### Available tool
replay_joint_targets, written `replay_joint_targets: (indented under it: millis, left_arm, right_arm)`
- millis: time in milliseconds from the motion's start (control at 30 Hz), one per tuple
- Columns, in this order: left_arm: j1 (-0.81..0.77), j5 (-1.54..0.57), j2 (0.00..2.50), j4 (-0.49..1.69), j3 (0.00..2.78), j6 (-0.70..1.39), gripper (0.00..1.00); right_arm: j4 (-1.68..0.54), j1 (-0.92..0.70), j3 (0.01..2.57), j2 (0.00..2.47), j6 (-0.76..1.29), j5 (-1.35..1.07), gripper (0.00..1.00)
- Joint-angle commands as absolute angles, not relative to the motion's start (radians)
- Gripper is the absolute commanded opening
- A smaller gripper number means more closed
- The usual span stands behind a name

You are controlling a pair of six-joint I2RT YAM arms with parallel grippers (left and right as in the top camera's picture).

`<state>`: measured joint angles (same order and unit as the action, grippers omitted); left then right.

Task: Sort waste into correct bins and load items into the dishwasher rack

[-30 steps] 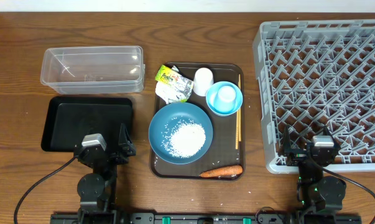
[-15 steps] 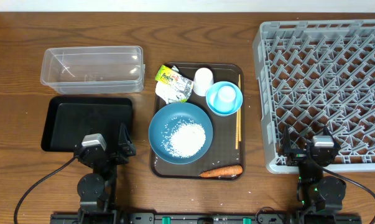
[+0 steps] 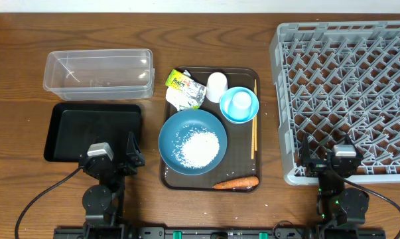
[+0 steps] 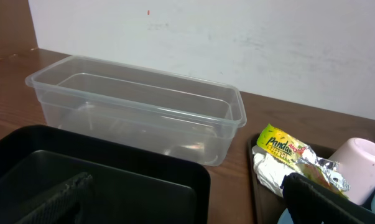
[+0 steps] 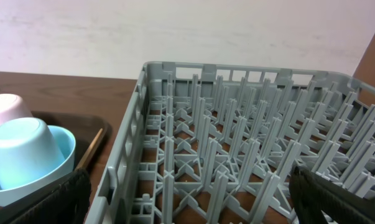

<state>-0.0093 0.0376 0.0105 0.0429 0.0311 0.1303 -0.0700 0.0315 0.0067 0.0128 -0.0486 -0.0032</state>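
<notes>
Your left gripper: jaws apart, holds nothing | your right gripper: jaws apart, empty | rice lies in blue dish

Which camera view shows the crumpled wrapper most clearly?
The left wrist view: the wrapper is close, and its yellow-green print is large. The overhead view shows the whole of it beside the white cup, but small. The right wrist view does not show it.
</notes>
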Motion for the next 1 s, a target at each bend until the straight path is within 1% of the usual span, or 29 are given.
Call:
replay_joint_targets:
  millis: [0,600,700,733,800,867,967]
  left_arm:
    - [-0.005,0.064,0.004,0.065,0.004,0.124,0.98]
    - [-0.005,0.064,0.004,0.065,0.004,0.124,0.98]
    - [-0.005,0.041,0.004,0.055,0.004,0.163,0.98]
    - [-0.005,-0.018,0.004,0.05,0.004,0.225,0.98]
    - [-0.005,-0.216,0.004,0.053,0.004,0.396,0.98]
    - [-0.006,-0.485,0.006,0.039,0.005,0.599,0.98]
    - [-0.006,-0.684,0.006,0.041,0.005,0.804,0.98]
  right_arm:
    - [-0.075,0.014,0.005,0.007,-0.061,0.007,0.99]
    - [-0.075,0.014,0.005,0.007,-0.061,0.007,0.99]
    - [-0.075,0.014,0.005,0.007,-0.061,0.007,0.99]
    - [-0.075,0.014,0.005,0.007,-0.061,0.007,0.99]
    - [-0.075,0.014,0.005,0.007,-0.061,0.007,0.99]
    - [-0.075,0.014,0.005,0.007,-0.061,0.007,0.99]
    - [-0.075,0.014,0.005,0.007,-0.061,0.007,0.99]
